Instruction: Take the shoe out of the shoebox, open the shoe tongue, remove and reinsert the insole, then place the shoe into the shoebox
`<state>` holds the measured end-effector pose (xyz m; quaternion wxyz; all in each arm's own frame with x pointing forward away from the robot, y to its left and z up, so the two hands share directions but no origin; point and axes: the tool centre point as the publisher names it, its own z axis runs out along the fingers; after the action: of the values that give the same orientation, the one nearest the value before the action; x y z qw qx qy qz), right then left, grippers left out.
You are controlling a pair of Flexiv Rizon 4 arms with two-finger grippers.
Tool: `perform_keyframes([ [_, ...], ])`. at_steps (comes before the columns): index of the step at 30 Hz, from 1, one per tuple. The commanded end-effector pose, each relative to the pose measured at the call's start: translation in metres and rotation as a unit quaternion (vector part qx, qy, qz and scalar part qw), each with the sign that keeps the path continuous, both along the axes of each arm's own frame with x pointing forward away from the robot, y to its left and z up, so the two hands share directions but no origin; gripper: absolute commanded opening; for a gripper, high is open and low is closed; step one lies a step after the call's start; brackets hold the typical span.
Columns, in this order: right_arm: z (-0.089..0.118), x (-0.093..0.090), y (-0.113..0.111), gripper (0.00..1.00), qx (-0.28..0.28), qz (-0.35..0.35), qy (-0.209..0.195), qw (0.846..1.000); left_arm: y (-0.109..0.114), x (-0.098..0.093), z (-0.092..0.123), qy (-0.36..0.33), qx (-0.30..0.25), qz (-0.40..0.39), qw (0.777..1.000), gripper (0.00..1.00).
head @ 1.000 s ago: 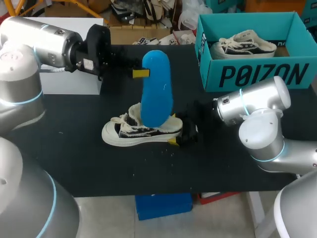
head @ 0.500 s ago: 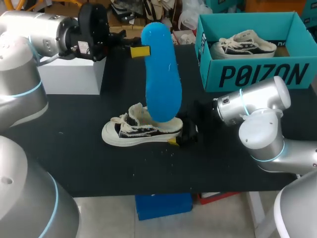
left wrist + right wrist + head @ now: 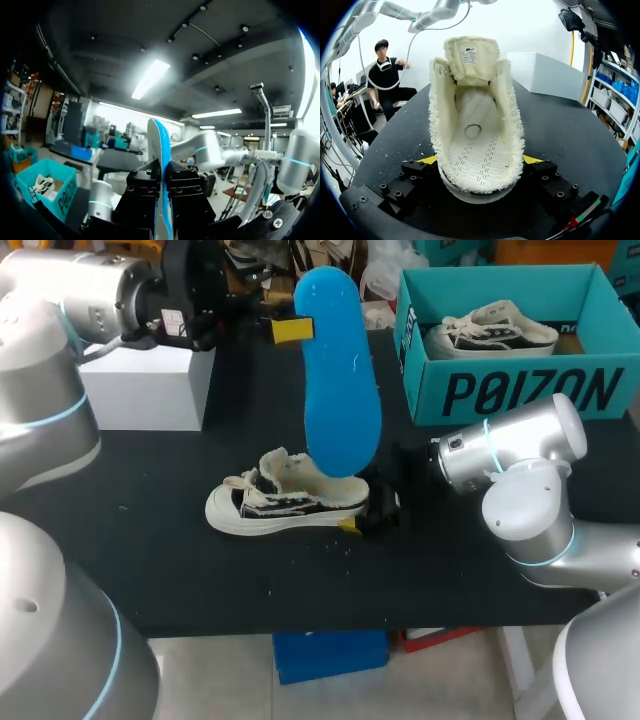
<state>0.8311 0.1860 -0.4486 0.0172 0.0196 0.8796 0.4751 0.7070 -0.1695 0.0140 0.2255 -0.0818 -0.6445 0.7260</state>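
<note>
Clamping the upper end of the blue insole, the left gripper is pinching it flat between both fingers; in the left wrist view the insole is standing edge-on in the narrow gap between the 2 black fingers. The insole is hanging upright over the middle of the table, its lower rounded end over the shoe's opening; contact there cannot be told. The left arm is coming in over the far left corner, above a white box.

The right gripper is closing on the heel of the shoe, 1 yellow tip against each side, as the right wrist view is showing. The shoe is sitting upright on its sole near the middle of the table, toe pointing toward the left edge, heel toward the right edge. Its tongue is standing pulled forward and the white textured footbed is lying bare inside.

The teal shoebox is sitting at the far right corner, open, with 1 more shoe lying inside it.
</note>
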Motion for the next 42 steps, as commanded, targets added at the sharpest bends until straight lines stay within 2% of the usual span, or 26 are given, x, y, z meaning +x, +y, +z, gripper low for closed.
perform_keyframes([
  [1, -0.002, 0.002, 0.001, 0.0, -0.001, 0.0, 0.001, 1.0, 0.003, -0.001, 0.011, -0.009, 0.009, 0.003, 1.0, 0.0],
  [10, -0.002, 0.002, 0.001, 0.0, -0.001, 0.0, 0.001, 1.0, 0.004, 0.0, 0.026, -0.029, 0.015, 0.0, 0.999, 0.0],
  [18, -0.002, 0.002, 0.001, 0.0, -0.001, 0.0, 0.001, 1.0, 0.005, 0.001, 0.028, -0.032, 0.014, 0.001, 0.999, 0.0],
  [19, 0.001, 0.001, 0.0, 0.12, -0.009, 0.002, 0.002, 1.0, 0.005, 0.001, 0.028, -0.032, 0.014, 0.001, 0.999, 0.0],
  [20, 0.003, 0.001, -0.001, 0.45, -0.019, 0.002, 0.002, 1.0, 0.005, 0.001, 0.028, -0.032, 0.014, 0.001, 0.999, 0.0],
  [21, 0.005, 0.001, -0.003, 1.0, -0.023, 0.002, 0.001, 1.0, 0.005, 0.001, 0.028, -0.032, 0.014, 0.001, 0.999, 0.0],
  [25, 0.017, 0.003, -0.012, 1.0, -0.065, 0.015, 0.005, 0.998, 0.005, 0.001, 0.028, -0.032, 0.014, 0.001, 0.999, 0.0],
  [28, 0.033, 0.009, -0.018, 1.0, -0.124, 0.043, 0.002, 0.991, 0.005, 0.001, 0.028, -0.032, 0.014, 0.001, 0.999, 0.0],
  [32, 0.054, 0.014, -0.027, 1.0, -0.221, 0.063, 0.017, 0.973, 0.005, 0.001, 0.028, -0.032, 0.014, 0.001, 0.999, 0.0],
  [35, 0.067, 0.018, -0.031, 1.0, -0.31, 0.081, 0.016, 0.947, 0.005, 0.001, 0.028, -0.032, 0.014, 0.001, 0.999, 0.0],
  [38, 0.075, 0.021, -0.029, 1.0, -0.401, 0.099, 0.021, 0.911, 0.005, 0.001, 0.028, -0.032, 0.014, 0.001, 0.999, 0.0],
  [40, 0.083, 0.022, -0.027, 1.0, -0.423, 0.097, 0.018, 0.901, 0.005, 0.001, 0.028, -0.032, 0.014, 0.001, 0.999, 0.0],
  [42, 0.086, 0.023, -0.027, 1.0, -0.462, 0.098, 0.013, 0.881, 0.005, 0.001, 0.028, -0.032, 0.014, 0.001, 0.999, 0.0],
])
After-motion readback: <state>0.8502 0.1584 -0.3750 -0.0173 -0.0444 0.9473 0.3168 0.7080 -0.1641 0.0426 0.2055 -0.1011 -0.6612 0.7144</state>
